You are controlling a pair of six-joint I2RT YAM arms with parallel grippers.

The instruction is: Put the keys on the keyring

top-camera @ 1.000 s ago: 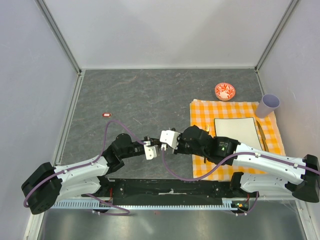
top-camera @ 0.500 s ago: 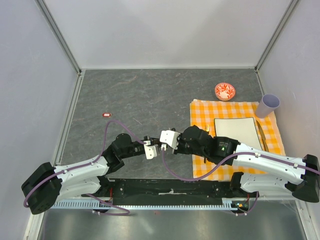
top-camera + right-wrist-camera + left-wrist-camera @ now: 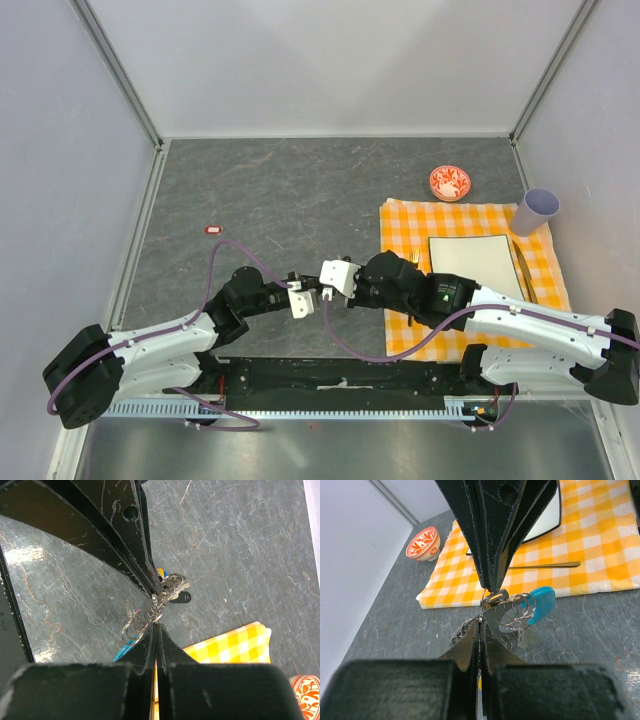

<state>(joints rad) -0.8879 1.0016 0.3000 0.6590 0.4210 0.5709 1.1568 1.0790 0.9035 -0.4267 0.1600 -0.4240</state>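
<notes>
Observed from above: the left gripper (image 3: pixel 303 300) and right gripper (image 3: pixel 328 290) meet tip to tip over the grey worktop (image 3: pixel 300 190), near its front edge and just left of the checked cloth (image 3: pixel 400 225).

Left jaws: pressed fully together, nipping the keyring (image 3: pixel 515 611). Right jaws: likewise closed on the same cluster from the opposite side. Which loop each pair pinches cannot be told.

Keyring condition: a bunch of thin, bright steel loops overlapping one another like a loose coil, with a curved glossy cyan tab (image 3: pixel 543 602) at one end. It is carried between the two sets of tips, clear of the worktop.

Keys: a black-headed key (image 3: pixel 181 598) shows just beside the loops in the right wrist view. Whether it is threaded on cannot be told.
</notes>
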